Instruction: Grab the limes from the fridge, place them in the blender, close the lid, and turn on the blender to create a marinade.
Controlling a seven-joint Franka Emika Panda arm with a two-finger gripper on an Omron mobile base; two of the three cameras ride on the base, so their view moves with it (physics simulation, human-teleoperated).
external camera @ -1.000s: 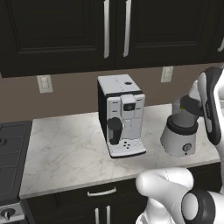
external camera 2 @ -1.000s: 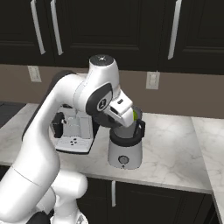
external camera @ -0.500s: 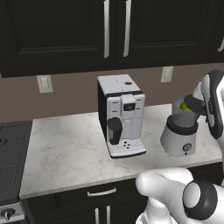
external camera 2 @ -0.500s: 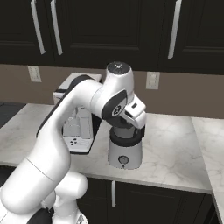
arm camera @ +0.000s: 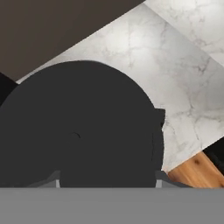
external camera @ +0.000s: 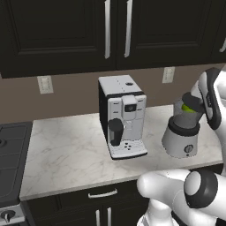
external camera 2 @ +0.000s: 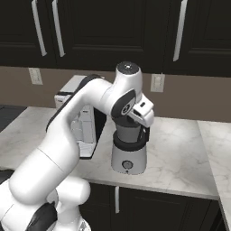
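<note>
Entry: the end effector hangs at the mouth of the blender, and a lime shows as a yellow-green spot inside the jar, below the dark lid. You can read the hand as clamped on the lid, though the fingertips themselves are hard to make out. The relation that matters is that the jar lies straight below the end effector. In the hand view its dark round lid sits under the hand, a little off to one side, with the pale counter beyond its rim. The jar's long axis is upright and in line with the hand's approach, so you would judge the release to need only a short drop, with no sideways correction. The coffee machine stands well off to the end effector's left and out of the way. Against the earlier frames, the wrist has tilted to a more upright pose over the jar. In the right base view the lime was visible in the jar and is now hidden behind the white hand. The blender and coffee machine have not shifted.
</note>
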